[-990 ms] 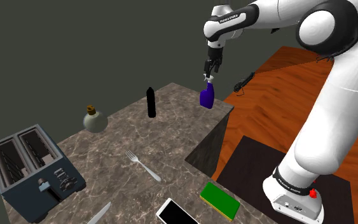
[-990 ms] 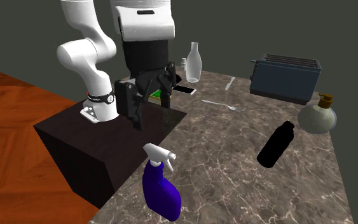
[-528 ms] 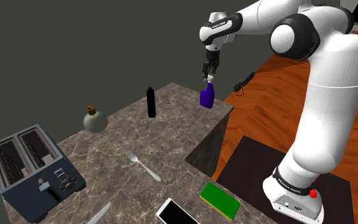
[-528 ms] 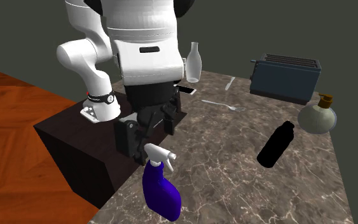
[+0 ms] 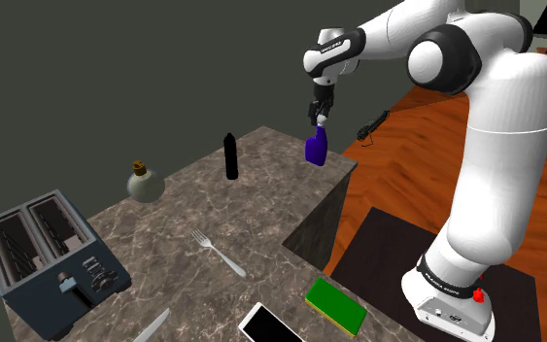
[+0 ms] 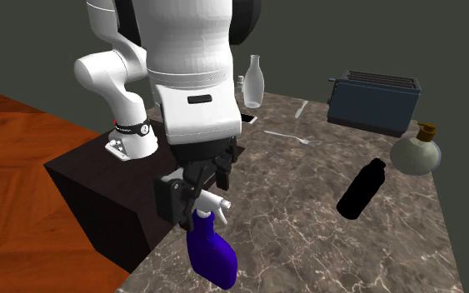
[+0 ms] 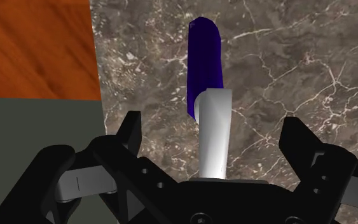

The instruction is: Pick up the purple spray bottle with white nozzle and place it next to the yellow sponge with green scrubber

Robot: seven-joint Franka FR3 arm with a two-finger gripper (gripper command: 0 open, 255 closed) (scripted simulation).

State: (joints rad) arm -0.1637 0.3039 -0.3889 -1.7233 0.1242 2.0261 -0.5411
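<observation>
The purple spray bottle (image 5: 315,148) (image 6: 212,255) (image 7: 204,57) stands upright with its white nozzle at the far corner of the marble counter (image 5: 193,209), close to the edge. My gripper (image 5: 320,114) (image 6: 196,196) (image 7: 215,130) hovers directly over it, open. Its two black fingers (image 7: 131,130) stand wide apart on either side of the nozzle without touching it. The yellow sponge with green scrubber (image 5: 336,304) lies flat at the counter's near edge, far from the bottle.
A black bottle (image 5: 230,155) (image 6: 361,189) and a round dispenser (image 5: 145,183) (image 6: 416,151) stand further in on the counter. A toaster (image 5: 48,248) (image 6: 372,100), fork (image 5: 218,253), phone (image 5: 271,325) and clear bottle (image 6: 255,81) lie beyond. The counter drops to the wooden floor (image 6: 24,166) beside the spray bottle.
The gripper has travelled toward the counter corner and come down over the spray bottle's nozzle. The bottle has not moved.
</observation>
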